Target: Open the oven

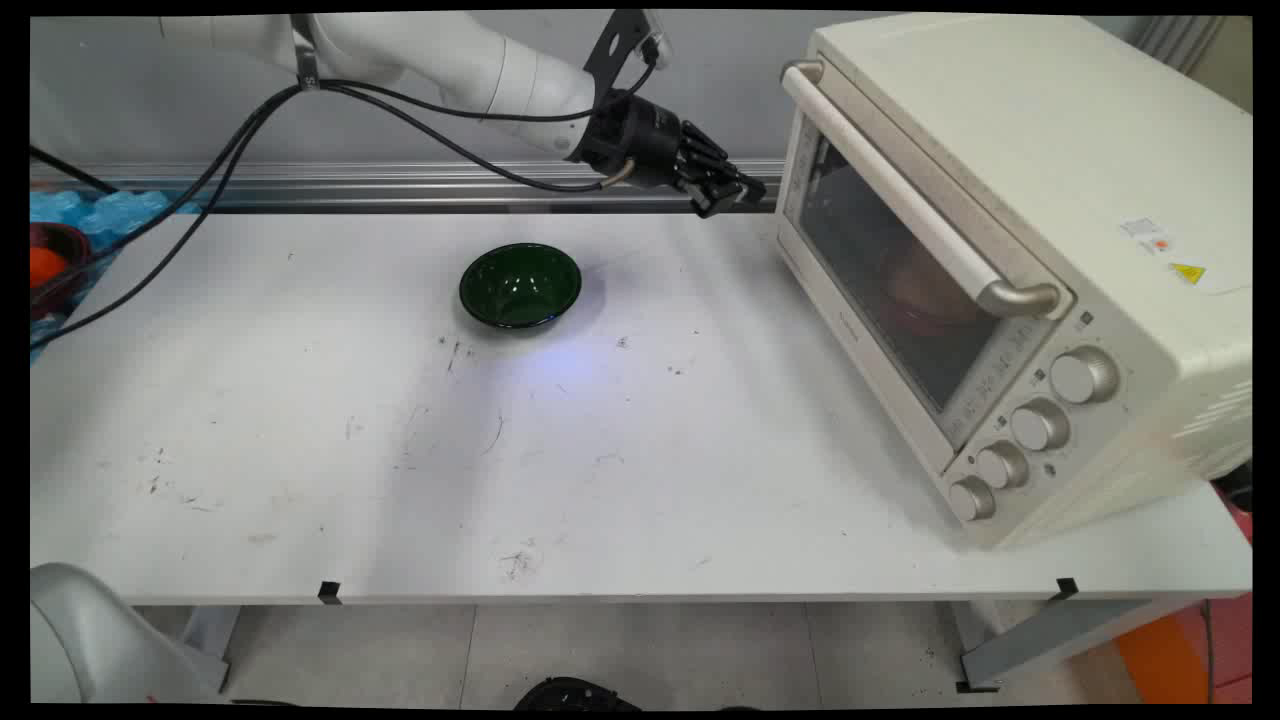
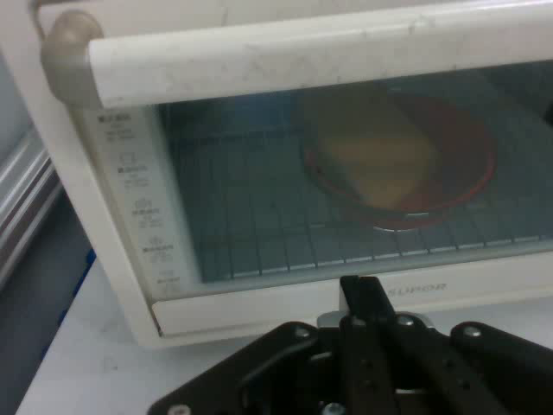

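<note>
My gripper (image 1: 740,194) hangs above the table's far side, just left of the cream toaster oven (image 1: 1010,250), and points at its door. Its fingers (image 2: 361,298) are pressed together with nothing between them. The oven door (image 2: 346,190) is closed, with its long handle (image 2: 285,52) across the top in the hand view. Behind the glass a red bowl (image 2: 402,160) rests on the wire rack. A dark green bowl (image 1: 520,285) sits empty on the table, to the left of and below my gripper in the main view.
Several knobs (image 1: 1040,425) line the oven's near side. A metal rail (image 1: 400,185) runs along the table's back edge. At the far left edge sit blue items (image 1: 100,215) and a dark bowl holding something orange (image 1: 45,265). Black cables (image 1: 200,190) hang from the arm.
</note>
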Motion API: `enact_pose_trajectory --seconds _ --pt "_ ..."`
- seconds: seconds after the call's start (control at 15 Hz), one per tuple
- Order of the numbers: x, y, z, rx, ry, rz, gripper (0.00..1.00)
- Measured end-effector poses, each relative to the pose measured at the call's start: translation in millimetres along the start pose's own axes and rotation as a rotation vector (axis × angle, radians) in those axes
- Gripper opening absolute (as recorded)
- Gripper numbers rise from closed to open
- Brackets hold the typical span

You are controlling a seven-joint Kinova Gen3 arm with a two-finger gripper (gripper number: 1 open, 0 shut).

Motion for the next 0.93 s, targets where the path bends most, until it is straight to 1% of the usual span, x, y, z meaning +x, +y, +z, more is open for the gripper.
enact_pose_trajectory --seconds 0.27,0.33,0.93 --pt "4.0 -0.6 -1.2 0.0 0.006 0.0 0.0" --pt "4.8 -0.6 -1.5 -0.001 0.007 0.001 1.0" --pt "4.4 0.8 -8.3 -0.012 -0.009 -0.003 1.0"
